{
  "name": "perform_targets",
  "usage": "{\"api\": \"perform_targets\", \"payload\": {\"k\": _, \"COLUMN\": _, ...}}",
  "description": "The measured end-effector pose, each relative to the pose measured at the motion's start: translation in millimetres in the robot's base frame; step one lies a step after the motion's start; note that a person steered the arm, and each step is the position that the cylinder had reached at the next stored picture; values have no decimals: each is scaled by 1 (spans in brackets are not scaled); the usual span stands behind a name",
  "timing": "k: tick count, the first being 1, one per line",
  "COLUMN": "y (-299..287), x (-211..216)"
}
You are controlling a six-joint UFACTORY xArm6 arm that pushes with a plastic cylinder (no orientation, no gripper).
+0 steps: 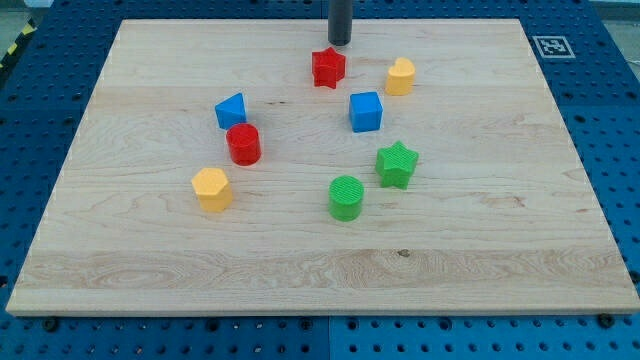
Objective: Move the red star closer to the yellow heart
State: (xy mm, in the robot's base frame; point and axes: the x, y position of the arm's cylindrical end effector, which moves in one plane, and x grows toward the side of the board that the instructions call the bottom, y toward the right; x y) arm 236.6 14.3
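Observation:
The red star [328,67] lies near the view's top, at the middle of the wooden board. The yellow heart [401,76] lies to its right, a short gap away. My tip [340,41] comes down from the view's top edge and stands just above the red star, slightly to its right, with a small gap between them.
A blue cube [366,111] sits below the yellow heart. A green star [397,164] and a green cylinder [347,197] lie lower. A blue block [231,110], a red cylinder [243,144] and a yellow hexagon block [212,188] lie at the left. The board [520,250] sits on a blue pegboard.

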Motion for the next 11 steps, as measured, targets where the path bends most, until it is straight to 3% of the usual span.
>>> {"api": "perform_targets", "payload": {"k": 1, "y": -61, "x": 36}}
{"api": "perform_targets", "payload": {"k": 2, "y": -75, "x": 46}}
{"api": "perform_targets", "payload": {"k": 4, "y": -29, "x": 66}}
{"api": "perform_targets", "payload": {"k": 6, "y": -27, "x": 92}}
{"api": "perform_targets", "payload": {"k": 9, "y": 12, "x": 48}}
{"api": "perform_targets", "payload": {"k": 10, "y": 32, "x": 45}}
{"api": "perform_targets", "payload": {"k": 11, "y": 37, "x": 74}}
